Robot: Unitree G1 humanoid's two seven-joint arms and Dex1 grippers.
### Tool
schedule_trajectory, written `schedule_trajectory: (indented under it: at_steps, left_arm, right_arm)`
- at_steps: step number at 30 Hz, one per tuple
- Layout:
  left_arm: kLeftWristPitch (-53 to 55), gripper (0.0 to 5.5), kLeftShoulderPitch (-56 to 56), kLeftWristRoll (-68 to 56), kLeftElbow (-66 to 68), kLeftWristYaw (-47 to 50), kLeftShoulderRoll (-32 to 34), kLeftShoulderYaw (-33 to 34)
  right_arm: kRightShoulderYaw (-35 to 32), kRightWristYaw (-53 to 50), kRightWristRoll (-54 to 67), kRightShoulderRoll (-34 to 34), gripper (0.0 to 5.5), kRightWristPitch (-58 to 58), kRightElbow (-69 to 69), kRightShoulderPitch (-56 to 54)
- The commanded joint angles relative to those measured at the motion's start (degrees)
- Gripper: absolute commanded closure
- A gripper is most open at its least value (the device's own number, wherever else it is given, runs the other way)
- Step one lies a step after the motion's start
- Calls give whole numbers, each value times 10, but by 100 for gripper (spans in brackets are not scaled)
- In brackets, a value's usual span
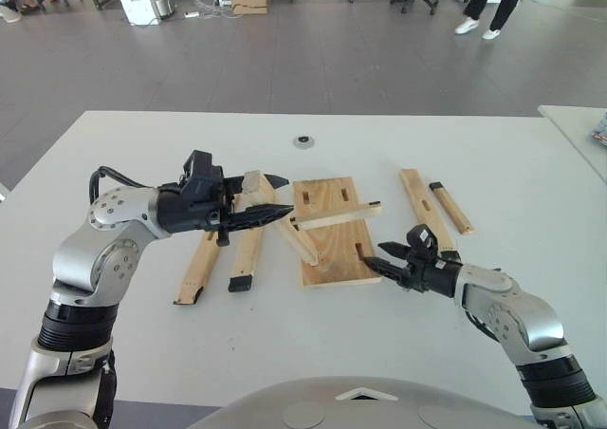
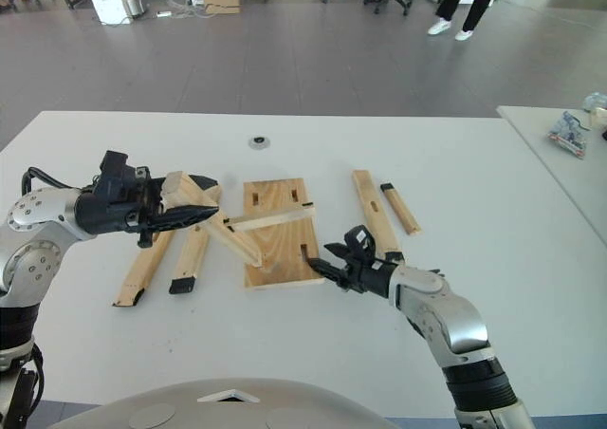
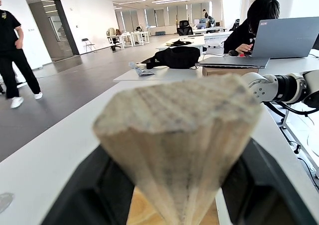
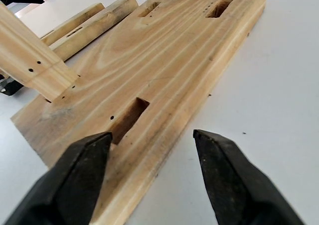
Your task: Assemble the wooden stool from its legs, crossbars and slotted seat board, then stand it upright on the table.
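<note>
The slotted seat board (image 1: pixel 334 201) lies flat mid-table. One wooden leg (image 1: pixel 296 239) leans out of the board's near-left slot, with a crossbar (image 1: pixel 341 217) running from it across the board. My left gripper (image 1: pixel 278 195) is shut on the leg's upper end (image 3: pixel 179 135). My right gripper (image 1: pixel 375 254) is open at the board's near right corner. Its fingertips straddle the seat board edge (image 4: pixel 164 120) beside an empty slot (image 4: pixel 128 118). Two more legs (image 1: pixel 248 249) lie left of the board. Another leg (image 1: pixel 423 208) and a short crossbar (image 1: pixel 451 207) lie to its right.
A small round disc (image 1: pixel 303 142) sits on the table behind the board. A second table (image 2: pixel 560 163) stands at the right with a small packet (image 2: pixel 569 130) on it. The near part of the white table (image 1: pixel 313 344) is bare.
</note>
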Motion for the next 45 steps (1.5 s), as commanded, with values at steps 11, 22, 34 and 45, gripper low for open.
schedule_trajectory:
  at_steps: [11,22,34,45]
  left_arm:
    - [1,344,-11,115,20,27,11,-135]
    - [53,266,7,105,41,66,3,-155]
    - [-92,81,140,231,62,121,36,-52]
    - [-108,81,263,343,60,294,-55,-67]
  right_arm:
    - [26,-6,-13,23,243,13,-20,12]
    - [33,-9,-17,34,243,15,-25,16]
    - [28,-11,-22,38,243,10,-27,31]
    - [27,-17,-18,38,243,16,-35,39]
